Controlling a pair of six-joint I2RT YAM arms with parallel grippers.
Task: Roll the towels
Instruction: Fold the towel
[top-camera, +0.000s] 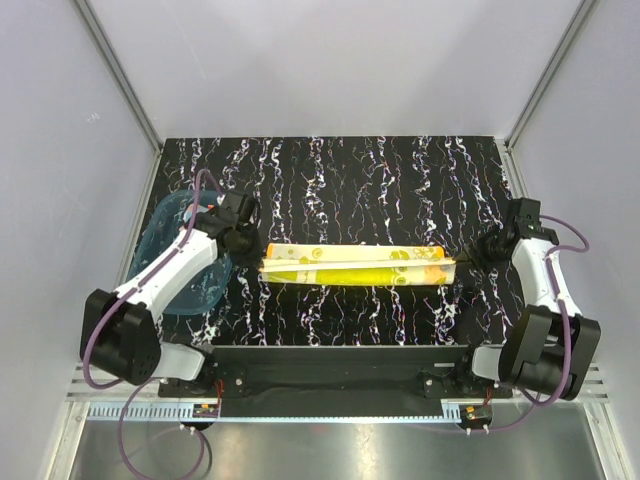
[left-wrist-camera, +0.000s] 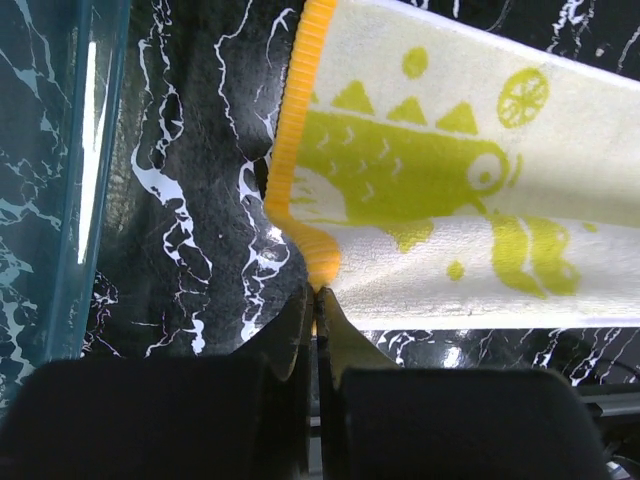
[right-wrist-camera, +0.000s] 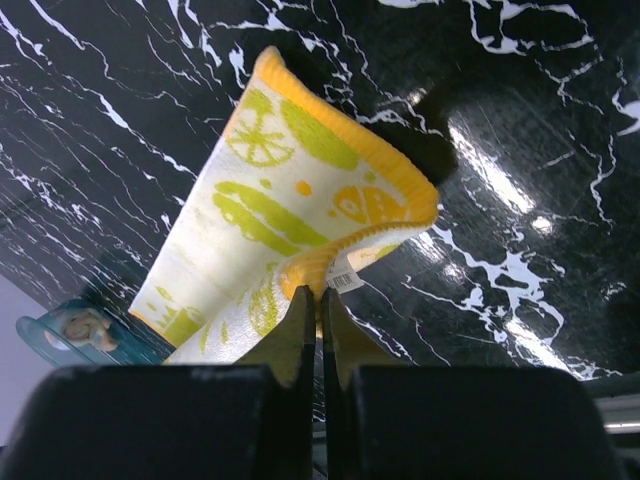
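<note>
Top external view: yellow towel (top-camera: 355, 266) lies stretched left-to-right across the table (top-camera: 350, 170), left gripper (top-camera: 258, 247) pinched tight on its left hem, right gripper (top-camera: 463, 260) clamped on its right corner.

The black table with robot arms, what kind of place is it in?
Probably a robot test booth, not a home: plain pale walls on metal posts, two robot arms bolted along the table edge, and a yellow towel and blue tray to practise on.
</note>
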